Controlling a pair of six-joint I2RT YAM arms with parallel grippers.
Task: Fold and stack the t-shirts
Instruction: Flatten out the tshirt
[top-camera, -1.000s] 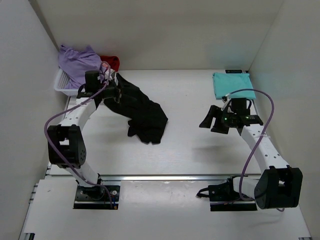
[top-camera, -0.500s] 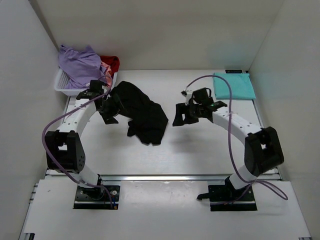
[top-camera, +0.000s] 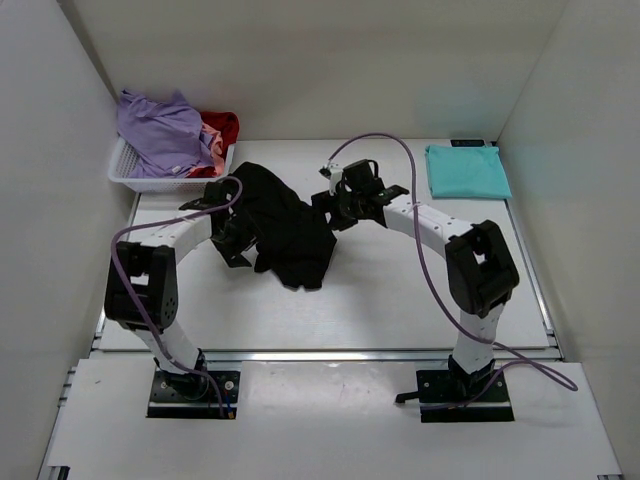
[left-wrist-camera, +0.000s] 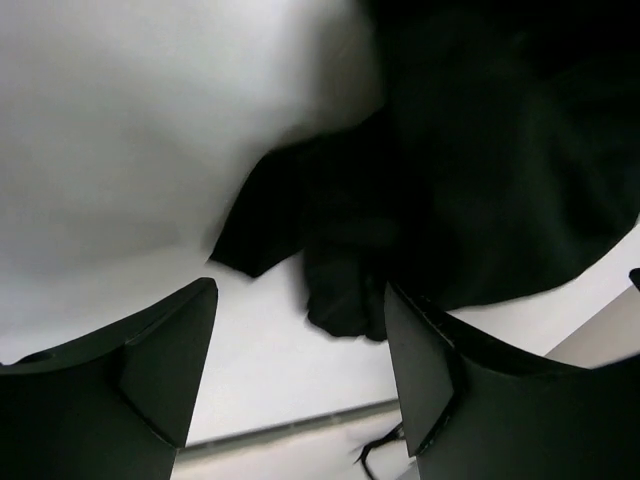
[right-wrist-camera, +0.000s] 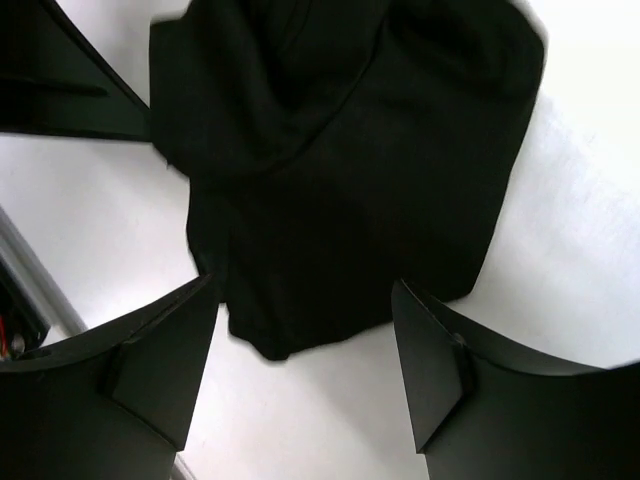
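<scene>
Closing in from both sides, the two arms are now flanking the black t-shirt (top-camera: 290, 228), which is lying in a crumpled heap on the table (top-camera: 400, 290), left of centre. A second ago the right gripper (top-camera: 337, 208) was hovering near the teal t-shirt (top-camera: 467, 171) at the far right. It is now reaching across the table and hanging just over the heap's right edge. Its wrist view is showing both fingers (right-wrist-camera: 450, 380) spread wide, with the dark cloth below and nothing caught between them. The left gripper (top-camera: 232, 243) has been moving away from the white basket (top-camera: 128, 178) towards the near side. It is now sitting just beside the shirt's left edge, its fingers (left-wrist-camera: 150, 370) likewise parted and empty, with a sleeve-like flap lying ahead of them. The black shirt, stretched out towards the basket a second ago, is now lying more bunched. The teal shirt is lying folded flat at the far right, while the lavender t-shirt (top-camera: 160, 130), red t-shirt (top-camera: 224, 125) and pink t-shirt (top-camera: 209, 142) are sitting piled in the basket at the far left.
</scene>
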